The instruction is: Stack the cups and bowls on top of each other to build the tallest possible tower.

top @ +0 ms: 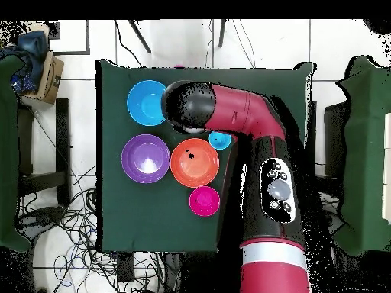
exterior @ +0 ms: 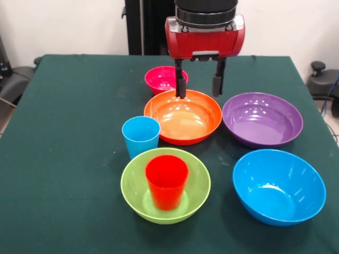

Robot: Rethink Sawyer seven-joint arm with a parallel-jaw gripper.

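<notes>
My gripper (exterior: 199, 85) hangs open and empty high over the lime green bowl, its fingers (exterior: 180, 84) apart. Just behind the orange bowl sits the small pink-red bowl (exterior: 161, 78). The purple bowl (exterior: 262, 119) lies to the right of the orange one, and the blue bowl (exterior: 278, 185) is nearer the camera on the right. A red cup (exterior: 167, 181) stands upright inside the lime green bowl (exterior: 132, 182). The light blue cup (exterior: 141, 136) stands on the cloth between the green and orange bowls. In the overhead view the arm (top: 229, 111) hides the green bowl and the red cup.
A dark green cloth (exterior: 63, 132) covers the table to its edges. From above, the orange bowl (top: 194, 162), purple bowl (top: 145, 158), blue bowl (top: 147, 102), small pink-red bowl (top: 205, 200) and light blue cup (top: 220, 140) cluster together. Cables (top: 76, 229) lie on the floor.
</notes>
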